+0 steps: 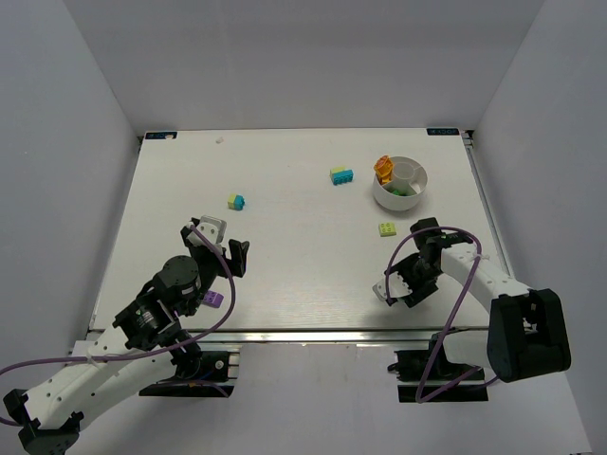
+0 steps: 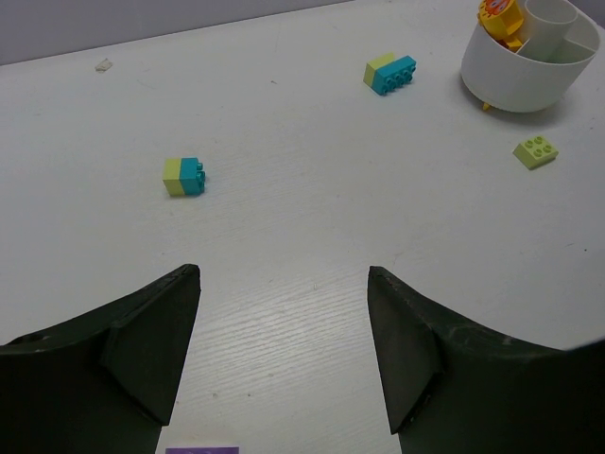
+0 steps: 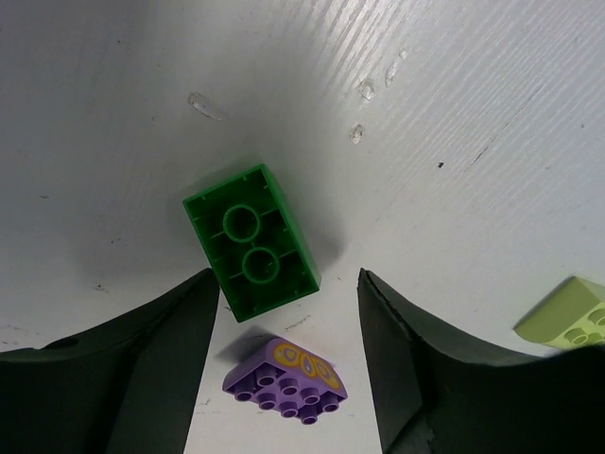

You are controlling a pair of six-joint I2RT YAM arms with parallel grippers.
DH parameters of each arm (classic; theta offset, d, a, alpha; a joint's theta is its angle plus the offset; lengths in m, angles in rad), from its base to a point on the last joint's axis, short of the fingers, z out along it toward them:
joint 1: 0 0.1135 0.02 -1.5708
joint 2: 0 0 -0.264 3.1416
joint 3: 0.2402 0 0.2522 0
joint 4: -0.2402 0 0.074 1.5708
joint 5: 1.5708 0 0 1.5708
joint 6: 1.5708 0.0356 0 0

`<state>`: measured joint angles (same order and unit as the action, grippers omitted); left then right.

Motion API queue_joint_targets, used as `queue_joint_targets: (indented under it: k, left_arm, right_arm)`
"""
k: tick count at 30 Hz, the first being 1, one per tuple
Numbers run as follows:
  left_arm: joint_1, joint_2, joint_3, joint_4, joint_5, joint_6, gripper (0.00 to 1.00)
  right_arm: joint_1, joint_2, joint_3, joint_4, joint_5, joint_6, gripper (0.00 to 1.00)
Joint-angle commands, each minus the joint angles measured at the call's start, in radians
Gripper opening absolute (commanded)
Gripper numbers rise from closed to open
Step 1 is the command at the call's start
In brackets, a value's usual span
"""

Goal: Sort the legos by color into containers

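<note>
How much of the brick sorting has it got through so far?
Early days. Done: orange bricks and some green pieces sit in the white bowl. In hand: nothing gripped; the right gripper hovers open over an upturned green brick beside a purple brick. Left: those two, two cyan-and-yellow-green stacks, a pale yellow-green brick and a second purple brick near the left arm.

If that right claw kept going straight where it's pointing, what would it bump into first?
Probably the green brick at the right gripper's fingertips, the purple brick off to the side; depth is unclear.
</note>
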<state>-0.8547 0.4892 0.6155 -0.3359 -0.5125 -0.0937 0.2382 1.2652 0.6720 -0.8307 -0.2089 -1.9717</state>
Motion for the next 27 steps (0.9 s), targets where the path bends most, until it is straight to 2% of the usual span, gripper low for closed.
queue_joint_targets:
  k: [1,4,9,12,16,20,24,26,27]
  left_arm:
    - [0.0,0.003,-0.003,0.009,-0.009,0.006,0.81]
    - [0.0,0.002,-0.003,0.008,-0.008,0.005,0.82]
    - [0.0,0.003,-0.005,0.009,-0.006,0.006,0.81]
    - [0.0,0.002,-0.003,0.009,-0.006,0.006,0.81]
    - [0.0,0.003,-0.003,0.009,-0.006,0.006,0.81]
    - [0.0,0.002,-0.003,0.008,-0.006,0.005,0.81]
    - [0.0,0.0,-0.002,0.006,-0.004,0.005,0.82]
    - [0.0,-0.003,-0.002,0.006,-0.003,0.003,0.82]
    - [0.0,-0.006,-0.002,0.006,-0.001,0.003,0.81]
  right_arm:
    - [0.006,-0.01,0.0,-0.011,0.014,-0.176,0.62]
    - [0.007,-0.018,-0.005,-0.024,0.006,-0.174,0.54]
    - [0.007,-0.027,-0.012,-0.045,-0.001,-0.177,0.47]
    - [0.007,-0.033,-0.023,-0.045,-0.006,-0.176,0.37]
    - [0.006,-0.046,-0.022,-0.041,-0.035,-0.138,0.33]
    - [-0.003,-0.059,0.037,0.025,-0.125,0.092,0.26]
    - [-0.002,-0.087,0.15,0.111,-0.184,0.479,0.2]
    - [-0.002,-0.099,0.181,0.168,-0.169,0.616,0.19]
    - [-0.002,-0.096,0.222,0.18,-0.146,0.761,0.16]
